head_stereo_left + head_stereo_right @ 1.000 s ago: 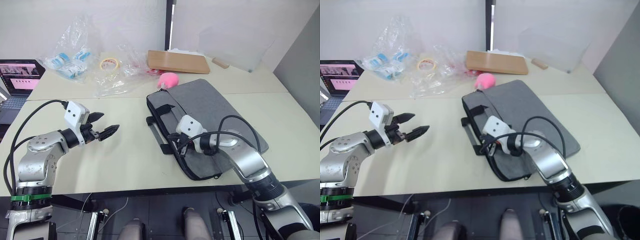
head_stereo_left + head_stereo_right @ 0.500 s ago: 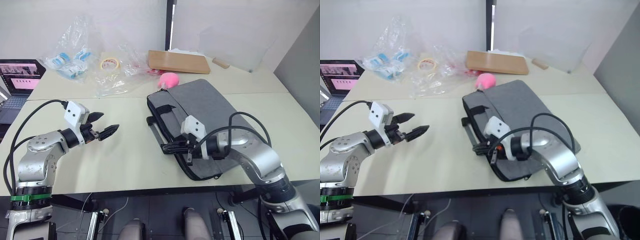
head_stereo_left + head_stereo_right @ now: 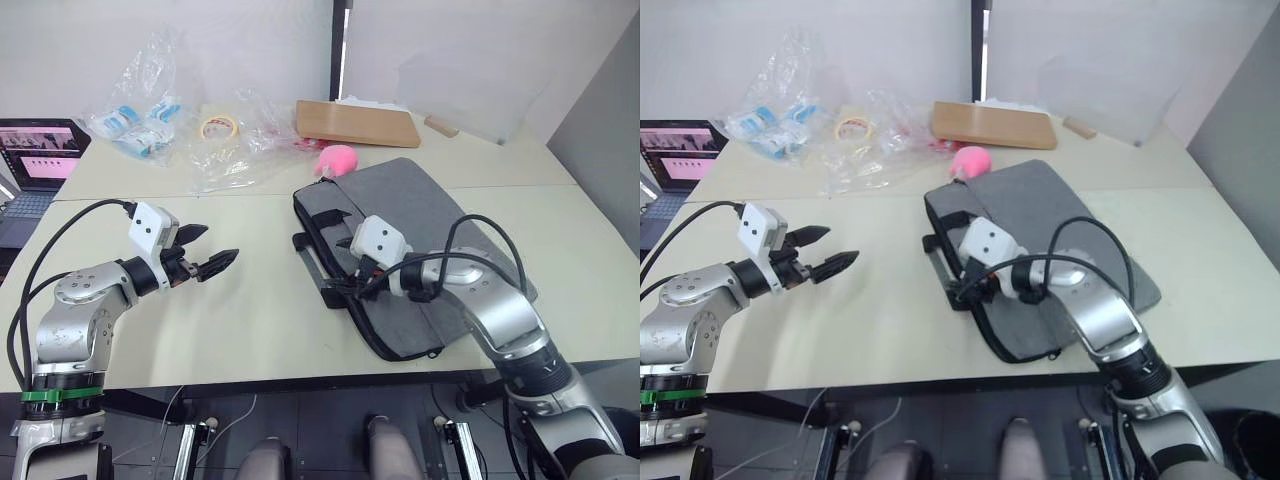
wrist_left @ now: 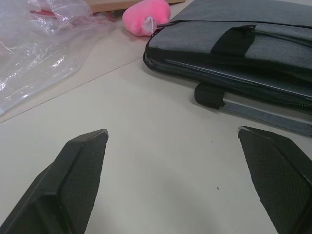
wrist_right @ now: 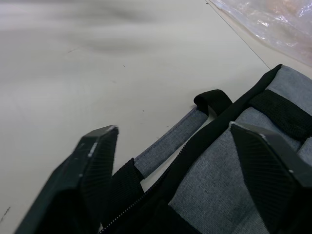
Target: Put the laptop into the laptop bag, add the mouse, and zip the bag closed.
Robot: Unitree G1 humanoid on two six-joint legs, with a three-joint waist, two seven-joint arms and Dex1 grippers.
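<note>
Right gripper (image 5: 170, 195): jaws spread wide, holding nothing; poised low over the zip edge of the laptop bag, one finger on the table side, the other over the grey fabric.
Zip edge (image 5: 161, 195): black toothed line passing between the right jaws; runs along the bag's long side that faces the table's left.
Laptop bag (image 3: 420, 225): flat grey case on the right half of the table; long axis slanted from the far middle toward the near right edge; zip side turned to the left arm.
Strap handles (image 5: 168, 139): one lies flat on the table just beside the zip edge, directly ahead of the right jaws; the other crosses the bag's top face.
Laptop (image 4: 229, 78): a thin pale edge shows inside the bag's open side; judged to be already in.
Mouse: cannot be made out.
Left gripper (image 3: 215, 262): jaws spread, empty; held above the bare table, well apart from the bag, pointing toward its zip side.
Nearer arm: right, by far.
Pink fuzzy object (image 3: 337, 158): touching the bag's far corner.
Step in hand (judgement): finding the zip pull along the left-facing edge.
</note>
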